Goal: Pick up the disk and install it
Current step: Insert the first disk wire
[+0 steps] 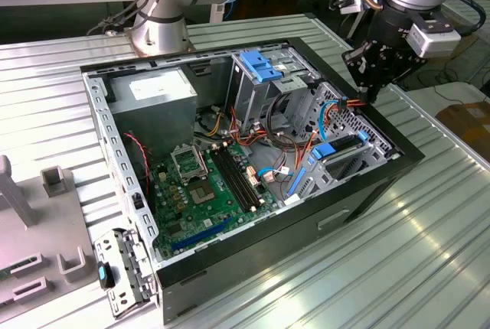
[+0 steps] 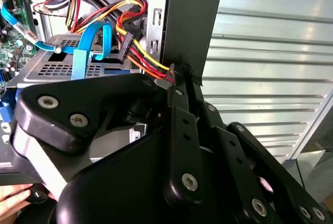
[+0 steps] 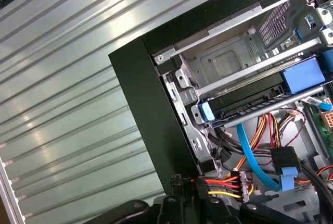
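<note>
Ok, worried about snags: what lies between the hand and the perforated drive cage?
In the second wrist view, red-and-yellow wires and a blue flat cable lie between the hand and cage.

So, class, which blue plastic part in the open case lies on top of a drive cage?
The broad blue bracket capping the tall cage; the small blue tab sits lower, on the low cage nearest the end effector.

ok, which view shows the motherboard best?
Exterior view: nearly the whole green motherboard lies open inside the case. The second wrist view catches just a corner; the first wrist view, a sliver.
</note>
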### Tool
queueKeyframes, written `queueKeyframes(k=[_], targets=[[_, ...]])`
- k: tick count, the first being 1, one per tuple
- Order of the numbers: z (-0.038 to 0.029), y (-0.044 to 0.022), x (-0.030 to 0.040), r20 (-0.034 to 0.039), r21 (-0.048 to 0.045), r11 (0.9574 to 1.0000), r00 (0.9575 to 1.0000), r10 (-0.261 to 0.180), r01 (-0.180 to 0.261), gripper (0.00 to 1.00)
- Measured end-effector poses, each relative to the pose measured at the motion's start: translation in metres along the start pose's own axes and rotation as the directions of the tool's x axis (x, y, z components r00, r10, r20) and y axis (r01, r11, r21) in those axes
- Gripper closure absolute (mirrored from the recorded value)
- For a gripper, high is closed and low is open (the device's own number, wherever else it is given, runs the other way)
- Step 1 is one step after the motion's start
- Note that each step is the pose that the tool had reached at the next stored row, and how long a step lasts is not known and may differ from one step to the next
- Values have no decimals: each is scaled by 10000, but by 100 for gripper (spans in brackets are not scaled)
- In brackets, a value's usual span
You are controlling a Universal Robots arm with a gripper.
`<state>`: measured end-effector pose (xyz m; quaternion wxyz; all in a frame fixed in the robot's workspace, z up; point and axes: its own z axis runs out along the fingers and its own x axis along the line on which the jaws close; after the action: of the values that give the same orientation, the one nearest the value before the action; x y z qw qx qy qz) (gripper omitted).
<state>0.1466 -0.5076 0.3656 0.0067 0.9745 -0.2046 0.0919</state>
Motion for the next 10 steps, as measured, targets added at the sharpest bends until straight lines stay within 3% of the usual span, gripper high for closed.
queueKeyframes(k=[1,2,6,10], targets=[[0,0,0,0,-1,10000,10000,0,0,76],[0,0,0,0,-1,10000,10000,0,0,83],[1,0,0,-5,-10,10000,10000,-2,2,83],[3,-1,0,-17,-26,10000,10000,-6,6,75]])
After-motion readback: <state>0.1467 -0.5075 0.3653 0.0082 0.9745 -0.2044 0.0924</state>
